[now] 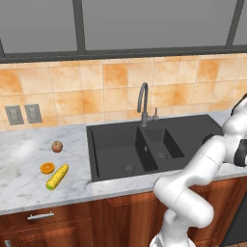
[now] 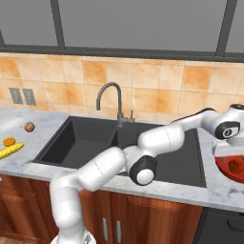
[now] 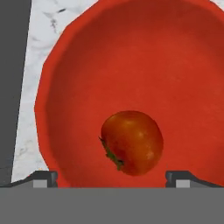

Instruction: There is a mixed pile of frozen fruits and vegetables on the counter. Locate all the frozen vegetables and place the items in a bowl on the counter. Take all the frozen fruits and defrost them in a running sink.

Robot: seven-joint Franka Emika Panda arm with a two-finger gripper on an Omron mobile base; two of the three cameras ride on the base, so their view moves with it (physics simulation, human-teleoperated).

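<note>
Three foods lie on the counter (image 1: 29, 193) in the left base view, all left of the sink (image 1: 144, 144): a small apple (image 1: 57, 146), an orange half (image 1: 47, 167) and a corn cob (image 1: 57, 176). Corn looks long, hard and a bit slippery, so I think I should grab it across its middle. Round apple may roll, so I would pinch it at its widest part.

From the right base view, my gripper (image 2: 231, 151) hangs just over a red bowl (image 2: 224, 167), which sits on the counter right of the sink. A tomato (image 2: 233, 165) lies inside that bowl.

Looking through the hand view, the tomato (image 3: 132, 142) rests on the bowl (image 3: 131, 57) floor, green top turned sideways. My two finger tips stand wide apart, one on each side, not touching the tomato. I hold nothing. It looks smooth and firm.
</note>
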